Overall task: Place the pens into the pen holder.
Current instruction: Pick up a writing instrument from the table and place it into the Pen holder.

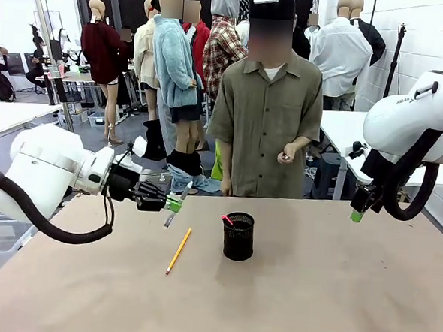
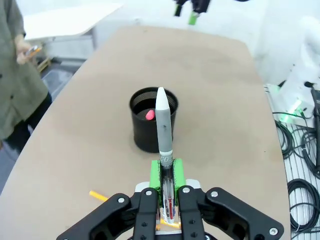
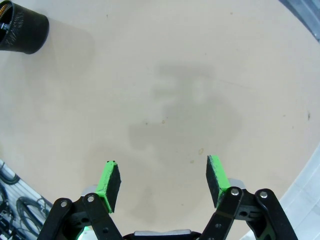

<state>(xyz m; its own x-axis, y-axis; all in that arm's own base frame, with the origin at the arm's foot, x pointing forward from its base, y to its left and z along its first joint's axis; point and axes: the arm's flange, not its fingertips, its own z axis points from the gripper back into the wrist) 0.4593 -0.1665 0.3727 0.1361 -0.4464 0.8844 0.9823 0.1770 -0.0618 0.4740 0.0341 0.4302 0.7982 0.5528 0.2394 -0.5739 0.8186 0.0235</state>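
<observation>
The silver-white pen [image 2: 163, 125] is clamped in the shut left claw [image 2: 167, 175] and held above the desk [image 1: 334, 293] – its pale tip is pointed upward, and the pen holder [image 1: 238, 235] is stood upright near the middle of the desk. The pen is not yet inside the holder. A dark pen with a pink end [image 1: 226, 220] is seen inside the holder, its pink end raised just above the rim. The yellow-orange pencil [image 1: 179, 251] is laid flat on the desk, left of the holder and apart from it. The right claw [image 1: 357, 215] is held with its jaws apart and nothing between them – raised over the desk's right side, well apart from the holder. A person [image 1: 268, 116] is stood at the far edge.
</observation>
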